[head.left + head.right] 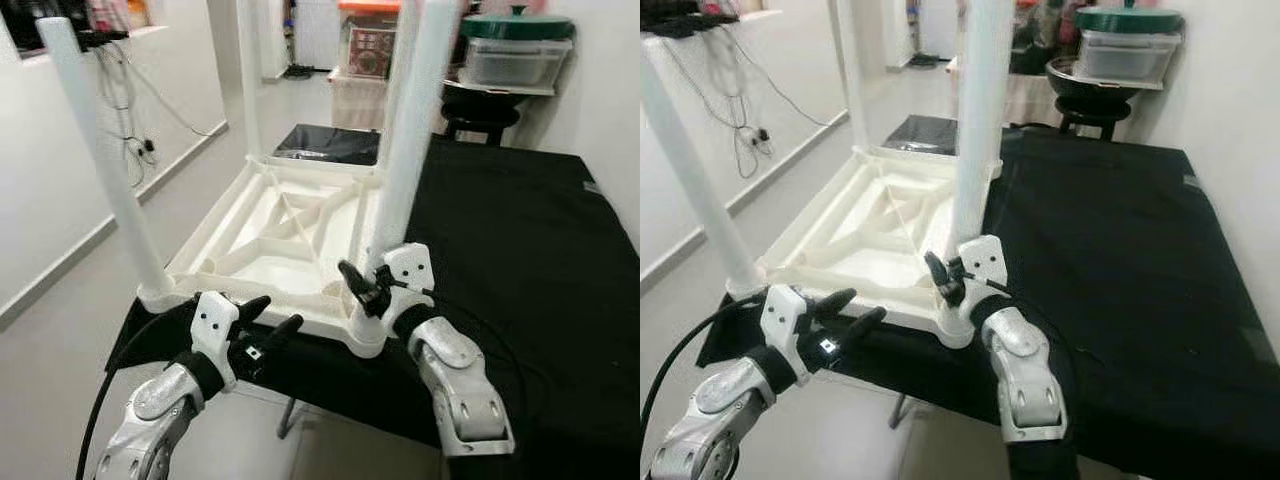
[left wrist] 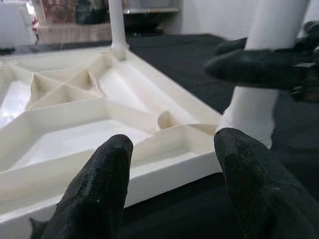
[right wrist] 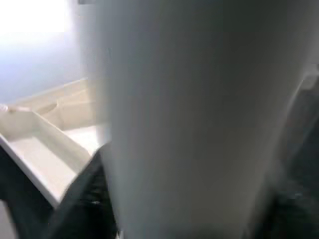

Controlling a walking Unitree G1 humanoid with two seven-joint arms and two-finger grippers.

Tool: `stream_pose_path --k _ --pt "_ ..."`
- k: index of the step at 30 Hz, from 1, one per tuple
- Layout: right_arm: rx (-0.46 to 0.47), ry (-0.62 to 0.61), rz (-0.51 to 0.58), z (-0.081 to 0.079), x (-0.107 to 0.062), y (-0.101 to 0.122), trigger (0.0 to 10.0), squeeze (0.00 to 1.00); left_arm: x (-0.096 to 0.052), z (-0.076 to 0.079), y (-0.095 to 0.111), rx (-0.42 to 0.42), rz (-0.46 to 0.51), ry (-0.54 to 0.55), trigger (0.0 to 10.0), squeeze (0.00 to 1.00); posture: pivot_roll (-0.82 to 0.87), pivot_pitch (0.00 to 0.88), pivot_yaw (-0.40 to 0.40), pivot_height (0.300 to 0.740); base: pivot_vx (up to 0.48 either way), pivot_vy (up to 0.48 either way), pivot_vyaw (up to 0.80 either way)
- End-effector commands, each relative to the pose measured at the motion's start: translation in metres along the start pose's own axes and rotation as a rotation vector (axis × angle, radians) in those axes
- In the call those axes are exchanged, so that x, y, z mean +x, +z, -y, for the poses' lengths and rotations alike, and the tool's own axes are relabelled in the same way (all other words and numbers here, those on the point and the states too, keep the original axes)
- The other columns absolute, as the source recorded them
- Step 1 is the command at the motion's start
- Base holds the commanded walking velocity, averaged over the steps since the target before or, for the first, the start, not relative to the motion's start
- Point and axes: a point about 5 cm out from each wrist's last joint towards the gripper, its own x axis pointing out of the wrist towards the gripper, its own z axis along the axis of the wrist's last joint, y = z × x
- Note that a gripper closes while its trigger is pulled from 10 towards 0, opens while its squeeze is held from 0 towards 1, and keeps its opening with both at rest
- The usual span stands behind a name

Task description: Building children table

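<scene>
White plastic children's table [image 1: 290,235] upside down on black-covered worktop [image 1: 520,230], legs pointing up. Right gripper [image 1: 372,285] clamped around near leg [image 1: 410,150] at its base. Left gripper [image 1: 265,325] spread wide, just beside table's near edge.

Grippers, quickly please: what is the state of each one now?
Left gripper: open, holding nothing, beside the near edge of the upturned white table top.
Right gripper: closed around the near white table leg, just above its socket.
</scene>
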Motion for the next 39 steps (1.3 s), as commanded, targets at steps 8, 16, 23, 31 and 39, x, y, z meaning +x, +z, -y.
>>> stream_pose_path --k 8,16,23,31,39 --pt "-0.012 0.530 0.148 -0.006 0.014 0.041 10.0 0.00 0.007 -0.003 -0.002 0.011 -0.009 -0.018 10.0 0.00 -0.02 0.016 -0.003 0.740 0.000 0.000 0.00" --pt "-0.066 0.816 0.107 0.003 0.020 0.048 10.0 0.00 0.006 -0.003 -0.001 0.008 0.000 -0.009 10.0 0.00 -0.01 0.020 -0.014 0.740 0.000 0.000 0.00" --pt "-0.024 0.795 0.096 0.011 0.027 0.047 0.0 0.00 0.005 -0.001 -0.001 0.004 0.004 -0.009 10.0 0.00 0.00 0.030 -0.020 0.740 0.000 0.000 0.00" --pt "-0.039 0.606 0.061 0.010 0.013 0.025 0.0 0.00 0.005 -0.001 -0.001 0.000 0.010 -0.010 10.0 0.00 -0.01 0.046 -0.026 0.740 0.000 0.000 0.00" --pt "-0.063 -0.083 -0.039 -0.004 -0.004 -0.003 0.0 0.00 0.004 -0.004 0.000 0.010 0.009 -0.006 10.0 0.00 -0.04 0.044 -0.008 0.740 0.000 0.000 0.00"
